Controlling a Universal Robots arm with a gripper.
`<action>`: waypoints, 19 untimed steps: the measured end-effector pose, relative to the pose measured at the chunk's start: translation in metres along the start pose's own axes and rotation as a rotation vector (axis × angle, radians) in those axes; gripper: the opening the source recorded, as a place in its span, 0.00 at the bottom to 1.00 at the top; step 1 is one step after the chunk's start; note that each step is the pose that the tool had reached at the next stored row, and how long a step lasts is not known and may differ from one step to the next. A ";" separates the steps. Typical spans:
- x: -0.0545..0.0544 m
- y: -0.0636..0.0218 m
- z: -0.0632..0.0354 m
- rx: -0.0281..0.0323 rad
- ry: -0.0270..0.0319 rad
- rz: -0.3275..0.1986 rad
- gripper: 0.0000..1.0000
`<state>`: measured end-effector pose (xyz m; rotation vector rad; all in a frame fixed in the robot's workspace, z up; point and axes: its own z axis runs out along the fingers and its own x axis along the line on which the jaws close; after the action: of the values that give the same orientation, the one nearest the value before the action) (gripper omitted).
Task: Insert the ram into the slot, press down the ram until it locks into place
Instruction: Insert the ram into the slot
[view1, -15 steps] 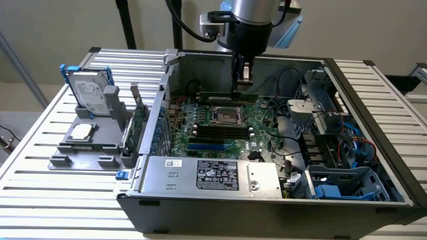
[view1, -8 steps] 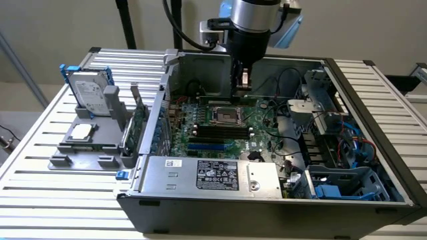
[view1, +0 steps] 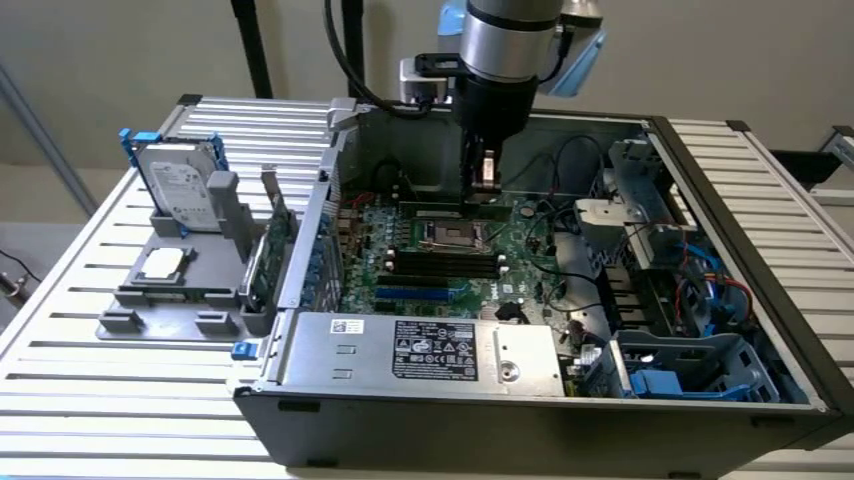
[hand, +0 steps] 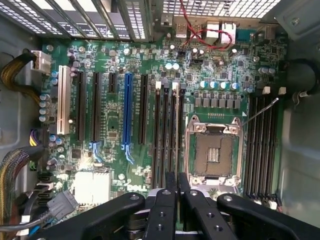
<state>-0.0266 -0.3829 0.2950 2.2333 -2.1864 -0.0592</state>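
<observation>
With jaws drawn almost together, no telling whether on the memory stick, hanging over the board (hand: 112, 125): keep parallel to the black slot (view1: 434, 265) just near of the processor socket (view1: 447, 237) and bear down evenly, both ends.

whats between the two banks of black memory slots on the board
The square metal CPU socket fills the stretch between one slot bank and the other slot bank, as seen in the wrist view.
</observation>
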 end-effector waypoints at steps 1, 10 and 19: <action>0.000 -0.0001 0.0018 0.0001 0.0000 0.000 0.13; 0.001 -0.0007 0.0176 0.0000 0.0046 0.003 0.13; 0.002 -0.0010 0.0261 -0.0007 0.0400 0.008 0.13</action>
<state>-0.0266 -0.3842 0.2688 2.2057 -2.1744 -0.0151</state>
